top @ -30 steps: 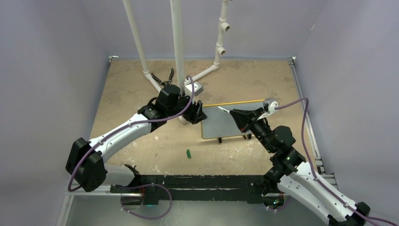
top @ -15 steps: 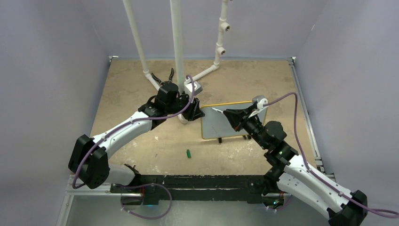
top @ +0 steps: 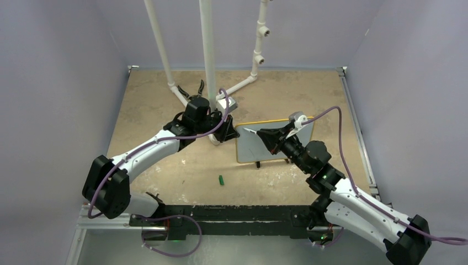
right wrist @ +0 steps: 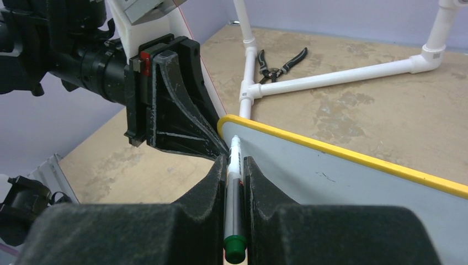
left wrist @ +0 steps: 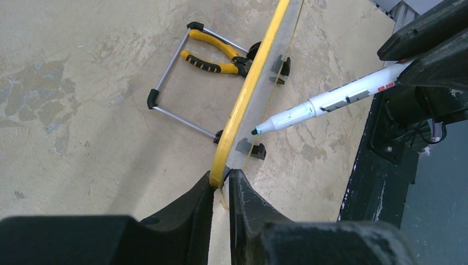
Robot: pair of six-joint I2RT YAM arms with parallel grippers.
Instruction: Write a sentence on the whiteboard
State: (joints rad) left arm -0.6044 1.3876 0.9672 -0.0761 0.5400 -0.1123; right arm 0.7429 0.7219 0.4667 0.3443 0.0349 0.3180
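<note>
The whiteboard (top: 251, 150), white with a yellow rim, stands tilted on its feet at mid-table. My left gripper (top: 234, 133) is shut on its upper left corner; the left wrist view shows the jaws pinching the yellow rim (left wrist: 247, 95). My right gripper (top: 264, 136) is shut on a green-capped marker (right wrist: 232, 194), whose tip (left wrist: 256, 131) points at the board's upper left corner, close to the face; contact cannot be told. The board face (right wrist: 353, 182) shows no green sentence, only a tiny dark speck.
A green marker cap (top: 221, 180) lies on the table in front of the board. Yellow-handled pliers (left wrist: 212, 53) lie behind the board by its wire stand. Black pliers (right wrist: 281, 63) lie by the white PVC pipe frame (top: 208, 55) at the back.
My right arm has moved slightly left across the board, carrying the marker tip closer to its upper left corner. My left gripper has stayed on the corner.
</note>
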